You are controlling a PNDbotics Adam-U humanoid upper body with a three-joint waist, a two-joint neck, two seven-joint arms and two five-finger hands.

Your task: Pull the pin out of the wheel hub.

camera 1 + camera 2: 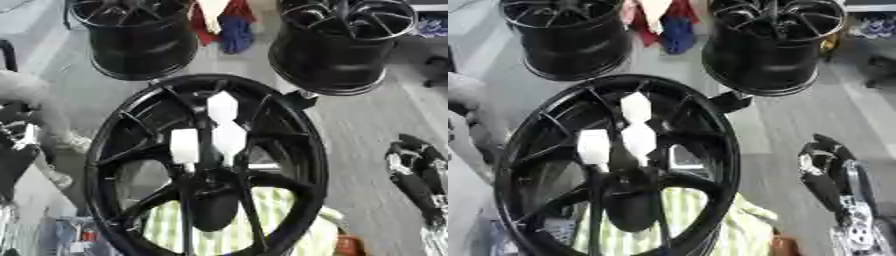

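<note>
A large black wheel hub (308, 150) fills the middle of the view, spokes facing up. Three white pins stand near its centre: one at the back (222, 106), one in the middle (229, 140) and one to the left (184, 145). My right hand (416, 172) is to the right of the rim, apart from it, fingers relaxed and holding nothing. Only a black and silver part of my left hand (17, 142) shows at the left edge, also off the rim. Neither hand touches a pin.
Two more black wheels stand behind, at the back left (140, 40) and back right (341, 50). A green and white striped cloth (280, 220) shows through the spokes. Red and blue fabric (229, 25) lies between the back wheels. Grey floor lies to the right.
</note>
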